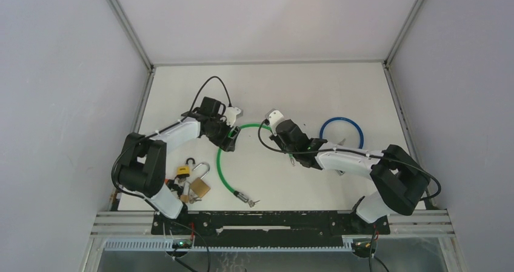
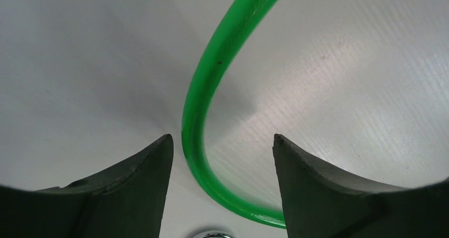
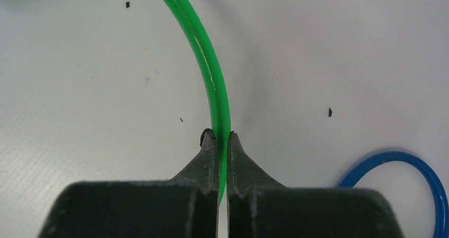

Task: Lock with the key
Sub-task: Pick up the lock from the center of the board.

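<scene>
A green cable lock [image 1: 222, 163] lies curved on the white table; its metal head [image 1: 241, 194] sits near the front with a small key [image 1: 253, 202] at it. My left gripper [image 1: 231, 139] is open and low over the cable's bend. In the left wrist view the cable [image 2: 193, 121] passes between the open fingers [image 2: 222, 142], close to the left one. My right gripper [image 1: 269, 128] is shut on the cable's other end. In the right wrist view the fingers [image 3: 221, 137] pinch the green cable [image 3: 212, 79].
Several padlocks lie at the front left, one brass [image 1: 199, 188] and one yellow [image 1: 183, 171]. A blue cable ring [image 1: 342, 122] lies behind the right forearm and shows in the right wrist view [image 3: 418, 166]. A shiny metal piece [image 2: 212, 234] is at the left wrist view's bottom edge.
</scene>
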`<state>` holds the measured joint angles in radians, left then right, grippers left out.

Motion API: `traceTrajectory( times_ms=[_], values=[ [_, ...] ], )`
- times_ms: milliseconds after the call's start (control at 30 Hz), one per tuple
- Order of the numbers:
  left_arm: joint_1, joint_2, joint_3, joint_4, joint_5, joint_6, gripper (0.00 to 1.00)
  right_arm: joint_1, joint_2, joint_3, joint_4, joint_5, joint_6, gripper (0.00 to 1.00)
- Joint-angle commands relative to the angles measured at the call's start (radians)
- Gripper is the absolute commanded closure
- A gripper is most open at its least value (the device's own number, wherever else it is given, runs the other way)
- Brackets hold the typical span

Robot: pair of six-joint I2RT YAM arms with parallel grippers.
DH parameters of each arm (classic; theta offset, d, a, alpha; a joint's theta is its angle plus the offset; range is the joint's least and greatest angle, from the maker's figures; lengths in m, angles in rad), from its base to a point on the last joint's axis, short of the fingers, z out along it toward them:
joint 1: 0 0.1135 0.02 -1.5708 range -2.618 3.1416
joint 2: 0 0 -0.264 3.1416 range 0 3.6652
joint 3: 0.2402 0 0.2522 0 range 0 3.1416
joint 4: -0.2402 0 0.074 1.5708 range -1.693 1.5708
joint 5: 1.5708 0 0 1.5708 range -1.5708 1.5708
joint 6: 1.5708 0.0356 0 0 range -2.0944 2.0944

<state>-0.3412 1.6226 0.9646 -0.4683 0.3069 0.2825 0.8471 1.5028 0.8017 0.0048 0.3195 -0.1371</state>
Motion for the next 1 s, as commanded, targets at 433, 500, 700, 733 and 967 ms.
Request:
traceTrajectory(
  times_ms=[433,500,700,733,967],
  values=[
    [0.006,-0.108,0.093,0.081,0.021,-0.018,1.0,0.018,-0.065,-0.022,0.11,0.026,0.024,1.0],
    [0.005,-0.162,0.1,0.063,0.014,-0.014,1.0,-0.002,-0.079,-0.016,0.087,-0.012,0.027,0.81],
    [0.004,-0.295,0.133,-0.059,0.047,0.06,1.0,-0.115,-0.222,-0.012,0.041,-0.323,0.024,0.01],
    [0.0,-0.325,0.128,-0.062,0.062,0.076,1.0,-0.148,-0.258,-0.012,0.036,-0.441,0.032,0.01],
    [-0.02,-0.498,0.091,-0.024,0.117,0.087,1.0,-0.31,-0.33,-0.012,-0.026,-0.854,0.106,0.02]
  ],
)
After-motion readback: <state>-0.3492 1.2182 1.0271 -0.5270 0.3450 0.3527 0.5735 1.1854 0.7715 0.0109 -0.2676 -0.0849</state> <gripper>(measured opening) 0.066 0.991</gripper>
